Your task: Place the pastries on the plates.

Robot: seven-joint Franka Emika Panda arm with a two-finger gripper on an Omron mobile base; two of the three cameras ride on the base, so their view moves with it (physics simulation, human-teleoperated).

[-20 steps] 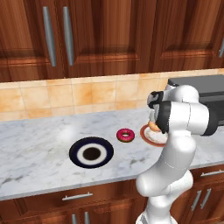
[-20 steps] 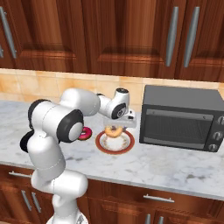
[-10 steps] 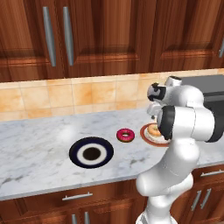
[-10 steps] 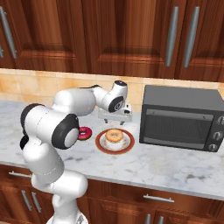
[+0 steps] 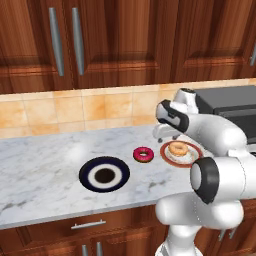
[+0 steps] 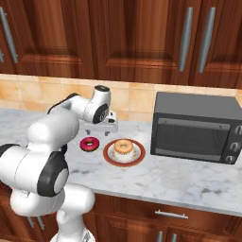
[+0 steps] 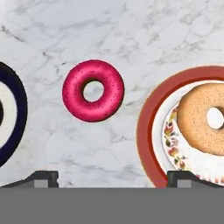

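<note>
Pincer (image 7: 113, 180) hung wide open and empty above the desk (image 5: 45, 165). Tan doughnut (image 7: 205, 119) sat on red-rimmed plate (image 7: 146, 127); pink doughnut (image 7: 92, 90) lay between it and navy plate (image 5: 104, 174). Risk, judged: an off-centre descent could nudge the pink ring aside.

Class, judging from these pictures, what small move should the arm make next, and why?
Probably shift the open claw over the pink doughnut and lower: it lies on bare counter, while the tan doughnut already sits on the red-rimmed plate.
</note>
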